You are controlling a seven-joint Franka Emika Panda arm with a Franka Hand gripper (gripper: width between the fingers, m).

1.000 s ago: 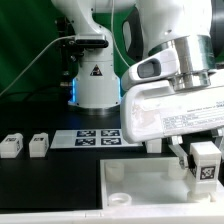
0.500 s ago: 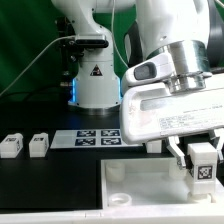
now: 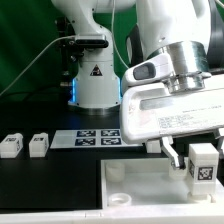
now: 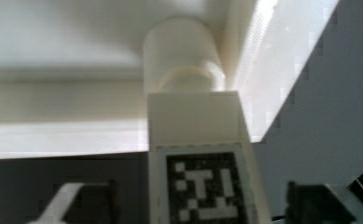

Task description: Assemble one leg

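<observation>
I see the end effector [image 3: 199, 158] clenched on the leg [image 3: 202, 168], with one finger at each side and the tag facing the exterior camera. The leg is upright over the flat white square piece [image 3: 130, 190], at the exterior view's right (whether it touches, I cannot tell). A spare leg [image 3: 10, 146] and a second spare leg [image 3: 38, 144] rest on the surface [image 3: 40, 190], beside the marker board [image 3: 98, 137].
</observation>
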